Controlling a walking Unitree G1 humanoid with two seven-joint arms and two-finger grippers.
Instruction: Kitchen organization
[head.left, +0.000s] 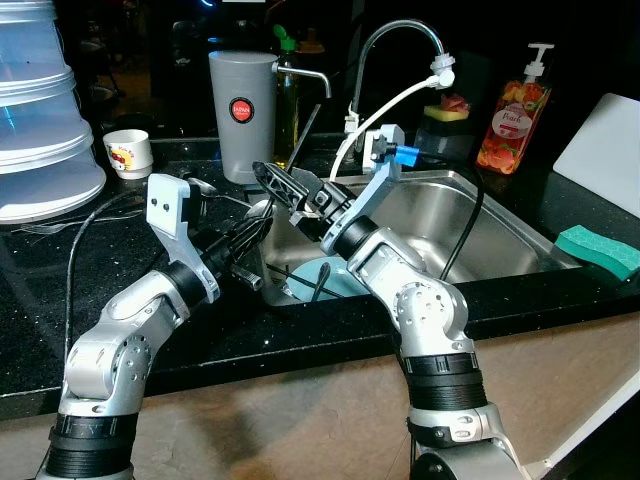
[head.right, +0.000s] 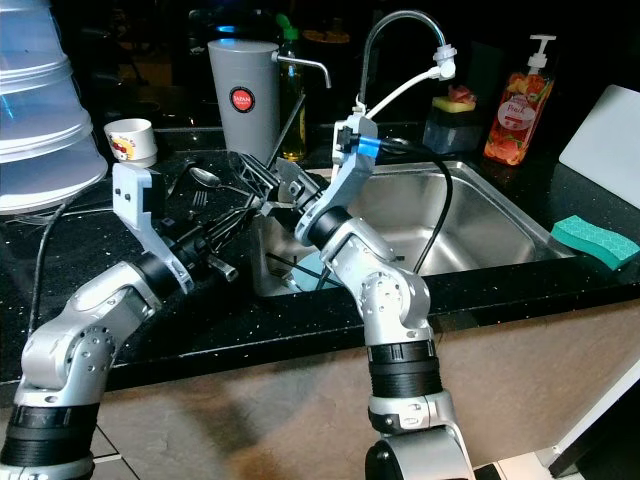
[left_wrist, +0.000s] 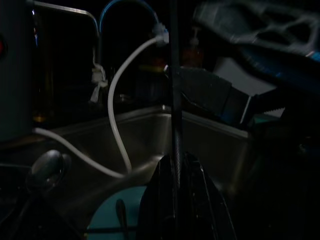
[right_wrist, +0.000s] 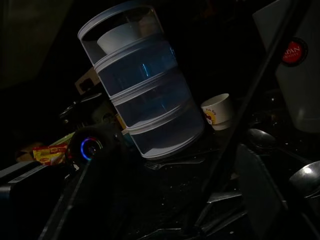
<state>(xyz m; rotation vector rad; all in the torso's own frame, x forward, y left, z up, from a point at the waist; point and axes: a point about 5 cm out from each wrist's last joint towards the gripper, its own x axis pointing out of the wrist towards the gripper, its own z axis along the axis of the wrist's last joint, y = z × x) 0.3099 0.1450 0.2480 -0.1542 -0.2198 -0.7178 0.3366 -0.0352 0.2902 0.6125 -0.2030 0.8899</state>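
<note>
From the head views, a black speckled bench (head.left: 300, 335) runs across a dark kitchen, with a steel sink (head.left: 470, 230) sunk into it towards its right end. A curved tap (head.left: 400, 40) stands at the sink's back edge, a white hose (head.left: 385, 115) hanging from its spout. A teal plate (head.left: 325, 280) lies in the sink's near left corner. Along the back edge of the bench stand a grey jug (head.left: 243, 112), a small printed cup (head.left: 128, 152) and a soap pump bottle (head.left: 515, 115); a stack of clear containers (head.left: 40, 120) fills the far left corner. A green sponge (head.left: 598, 250) lies near the front edge on the right, beside a white board (head.left: 605, 150). The left tool (head.left: 238, 262) sits at the sink's left rim, closed on a thin dark rod (head.left: 302, 135) that slants up towards the jug. The right tool (head.left: 283, 190) reaches over the same rim, above spoons (head.right: 205, 177) lying on the bench; it stands open.

The left wrist view is dim: the two fingers (left_wrist: 165, 200) pinch the rod (left_wrist: 174, 90), with the sink wall, hose (left_wrist: 117, 105) and teal plate (left_wrist: 107, 212) beyond.

The right wrist view is also dark: the container stack (right_wrist: 142, 85), cup (right_wrist: 217, 111), jug (right_wrist: 300, 75) and spoons (right_wrist: 305, 177) on the bench, the rod (right_wrist: 250, 110) crossing in front.
</note>
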